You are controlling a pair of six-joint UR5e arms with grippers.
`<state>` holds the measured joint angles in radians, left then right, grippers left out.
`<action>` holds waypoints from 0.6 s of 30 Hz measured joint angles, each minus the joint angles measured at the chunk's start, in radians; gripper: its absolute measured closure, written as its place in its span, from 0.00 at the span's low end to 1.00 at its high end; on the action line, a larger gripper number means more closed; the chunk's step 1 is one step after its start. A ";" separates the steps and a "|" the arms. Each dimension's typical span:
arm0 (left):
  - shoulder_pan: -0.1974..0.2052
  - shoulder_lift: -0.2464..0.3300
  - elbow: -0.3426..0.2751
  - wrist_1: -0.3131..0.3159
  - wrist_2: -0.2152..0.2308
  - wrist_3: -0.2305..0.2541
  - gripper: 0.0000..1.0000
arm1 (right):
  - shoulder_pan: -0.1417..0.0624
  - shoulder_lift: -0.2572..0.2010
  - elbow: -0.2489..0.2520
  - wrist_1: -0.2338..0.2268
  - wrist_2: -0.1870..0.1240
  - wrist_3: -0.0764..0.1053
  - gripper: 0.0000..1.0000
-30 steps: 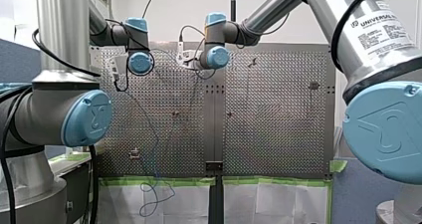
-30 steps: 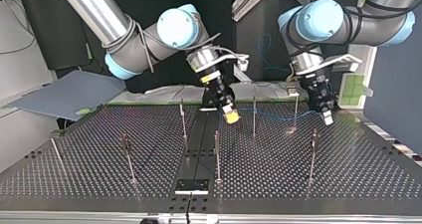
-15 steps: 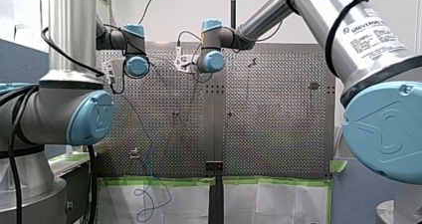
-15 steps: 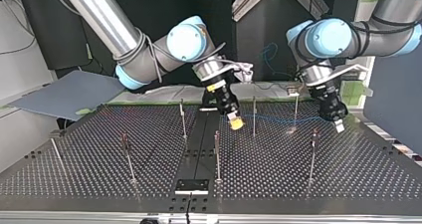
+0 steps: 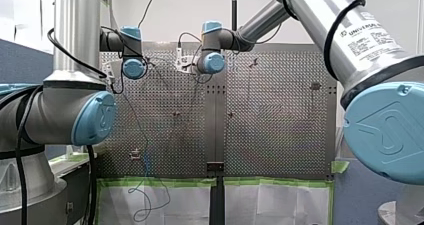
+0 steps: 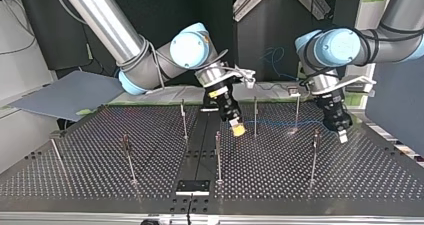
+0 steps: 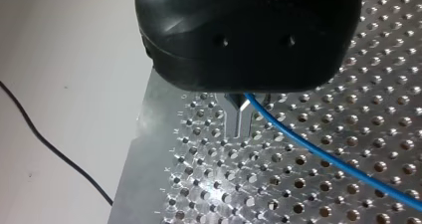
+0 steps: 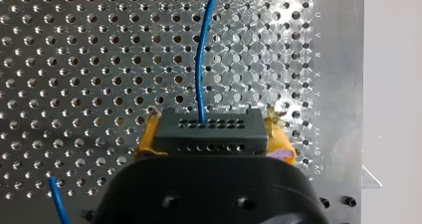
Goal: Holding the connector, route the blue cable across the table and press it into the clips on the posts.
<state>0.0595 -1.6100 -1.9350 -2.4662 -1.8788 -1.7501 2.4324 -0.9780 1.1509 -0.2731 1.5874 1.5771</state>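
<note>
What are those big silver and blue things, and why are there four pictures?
Those are my two robot arms. Each one ends in two fingers for grabbing. One picture looks from behind my arms, over the table, which is full of little holes. Another looks from across the table, facing me, so my sides swap: my right arm is at its left. The last two come from small cameras on my wrists. Thin metal posts stand on the table. My right fingers have yellow pads and hold a black connector. A blue cable comes out of it. My left fingers are metal and pinch the same cable further along. My job is to press that cable into clips on the posts.
</note>
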 joint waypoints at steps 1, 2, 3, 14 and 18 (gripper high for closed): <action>0.003 -0.001 0.004 0.002 0.003 -0.003 1.00 | 0.000 0.002 -0.004 0.001 0.000 0.000 1.00; 0.006 -0.001 0.007 0.003 0.006 -0.005 1.00 | 0.000 0.004 -0.010 0.003 0.000 0.000 1.00; 0.009 -0.001 0.010 0.003 0.009 -0.007 1.00 | 0.000 0.006 -0.013 0.004 0.000 0.000 1.00; 0.033 -0.037 0.034 0.007 0.051 -0.012 1.00 | -0.008 0.013 -0.046 0.010 0.006 0.001 1.00; 0.043 -0.047 0.041 0.020 0.061 -0.023 1.00 | -0.012 0.015 -0.050 0.011 0.006 0.000 1.00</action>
<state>0.1020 -1.6572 -1.8938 -2.4460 -1.8174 -1.7728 2.4207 -0.9633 1.1009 -0.2624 1.5938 1.5776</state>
